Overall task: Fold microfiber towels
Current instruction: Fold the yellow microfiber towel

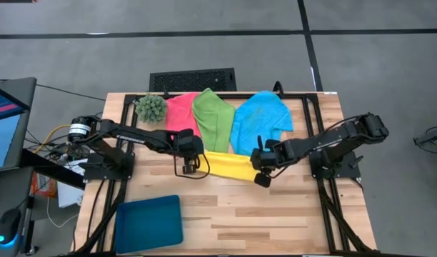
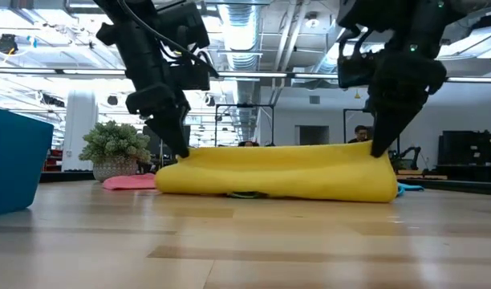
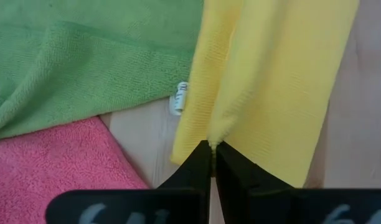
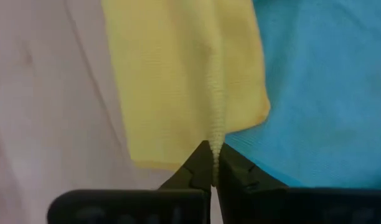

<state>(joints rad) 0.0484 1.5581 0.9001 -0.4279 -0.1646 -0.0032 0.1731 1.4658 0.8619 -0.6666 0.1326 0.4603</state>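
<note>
Pinching the yellow towel (image 1: 229,166) at both ends: left gripper (image 1: 197,165) squeezed tight on one edge, right gripper (image 1: 260,170) squeezed tight on the other. Lying in a long, low hump near the middle of the wooden table (image 1: 275,214), just in front of the green towel (image 1: 213,118), pink towel (image 1: 181,113) and blue towel (image 1: 260,121).

Could slip out of one thin pinch if pulled too hard. Could fold crooked if one side moves faster. Could snag and drag the green or blue towel, both touching it.

Smooth pale wood planks, a blue tray (image 1: 148,223) at the near corner, a spiky green plant (image 1: 151,107) at the back. Big bright workshop behind, with ceiling lights and pipes.
</note>
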